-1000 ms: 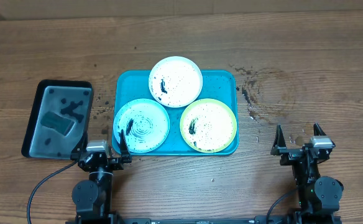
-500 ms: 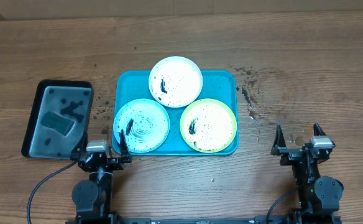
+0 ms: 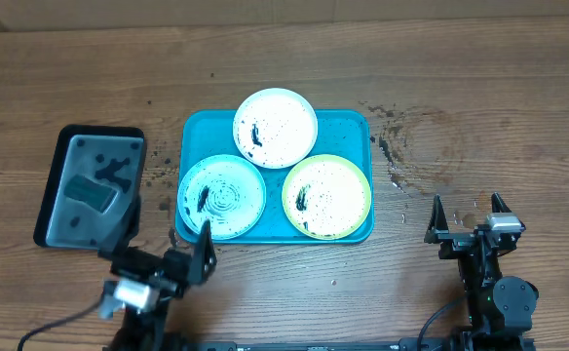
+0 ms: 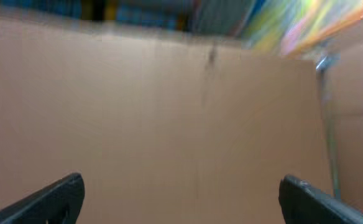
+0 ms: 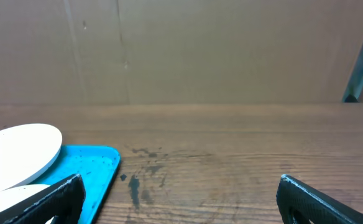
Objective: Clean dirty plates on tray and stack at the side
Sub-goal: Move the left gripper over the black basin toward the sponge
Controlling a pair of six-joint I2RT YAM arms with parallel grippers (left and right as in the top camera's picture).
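Left fingers (image 4: 48, 200), newly raised and tilted, wide apart, empty; right fingers (image 5: 321, 200) likewise apart, empty.

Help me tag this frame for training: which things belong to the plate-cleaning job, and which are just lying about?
Job: white plate, light blue plate, yellow-green plate, blue tray.
Lying about: black tray, the dark block in it (maybe a sponge, cannot tell), dark specks on the table.
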